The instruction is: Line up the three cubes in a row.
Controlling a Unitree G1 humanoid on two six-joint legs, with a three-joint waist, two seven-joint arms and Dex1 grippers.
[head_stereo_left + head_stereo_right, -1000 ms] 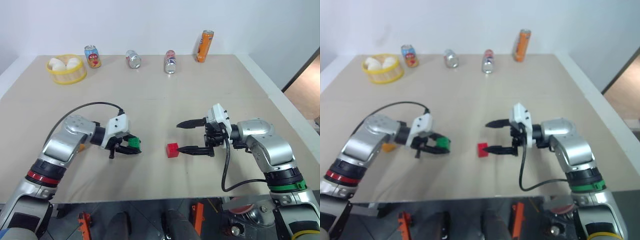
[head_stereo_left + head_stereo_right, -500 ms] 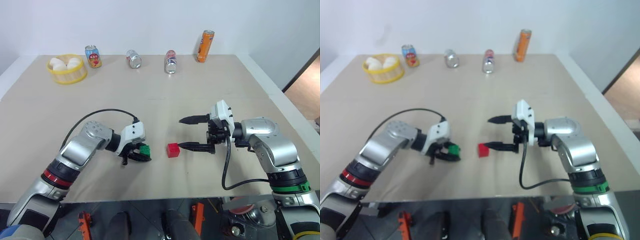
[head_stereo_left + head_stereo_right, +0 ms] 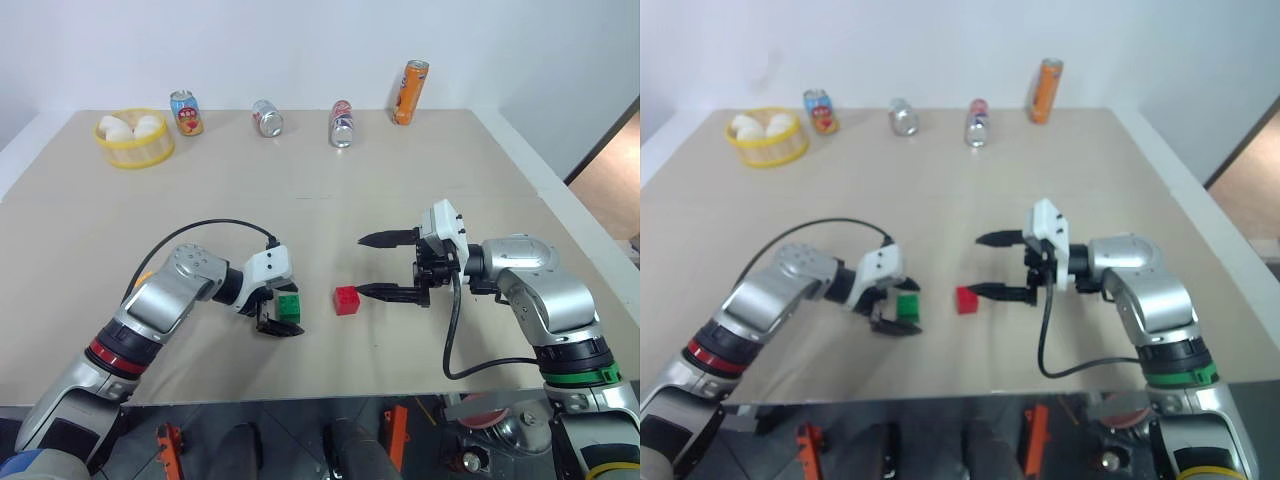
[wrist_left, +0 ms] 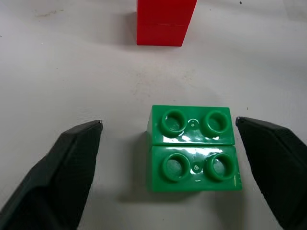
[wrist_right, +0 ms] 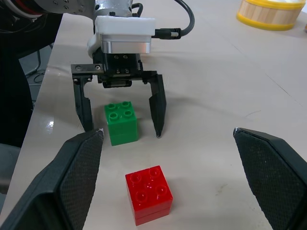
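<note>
left wrist view: green cube sits loose between spread fingers

left gripper (image 3: 281, 317) has its jaws wide apart with the green cube (image 3: 289, 306) standing on the table (image 3: 330, 190) between them, studs up. the wrist view shows a clear gap on one side of the cube; the other fingertip is very near it, contact can't be judged. not gripped.

red cube (image 3: 346, 299) is just beside the green one, toward the robot's right, apart from it and also on the table, studs up.

right gripper (image 3: 372, 266) is fully spread, holding nothing. its nearer fingertip (image 3: 365, 292) is just beside the red cube; can't tell if it touches.

a bit of yellow-orange (image 3: 146, 276) peeks out behind the left forearm, likely the third cube, too hidden to confirm.

far edge of the table: yellow basket (image 3: 133, 139) of white eggs at the left, and four drink cans (image 3: 341, 122) along the back, two upright, two tipped.
</note>
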